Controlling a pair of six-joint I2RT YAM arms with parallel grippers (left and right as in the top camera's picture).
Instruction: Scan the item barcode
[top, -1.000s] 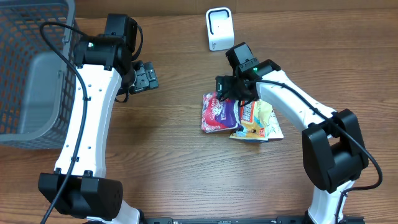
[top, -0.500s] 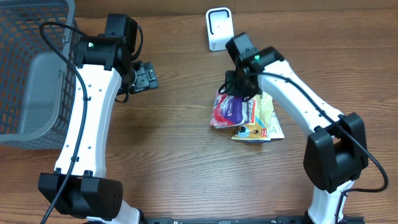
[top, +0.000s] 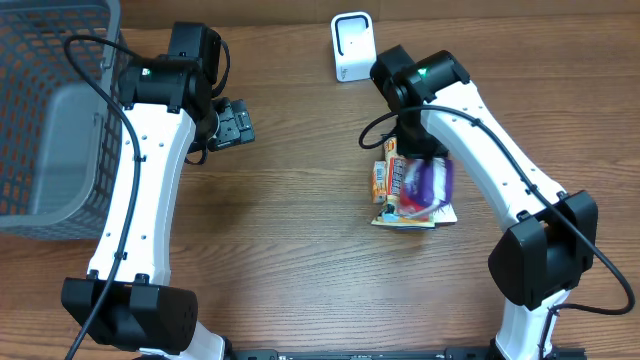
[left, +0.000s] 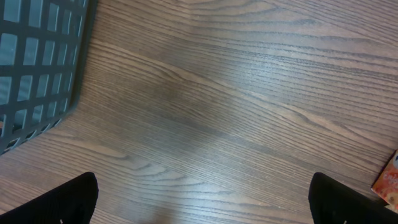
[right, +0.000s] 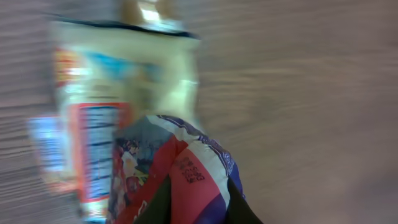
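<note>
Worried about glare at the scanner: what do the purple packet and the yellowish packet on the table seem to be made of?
Purple packet: thin printed plastic film, judging by its soft folds and creases; probably glossy, though motion blur hides any sheen. Yellowish packet: apparently a similar soft printed film pouch; its finish cannot be told through the blur.

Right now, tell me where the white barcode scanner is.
In the overhead view the white barcode scanner stands at the table's far edge, right of centre, just beyond the right arm and the purple snack packet.
</note>
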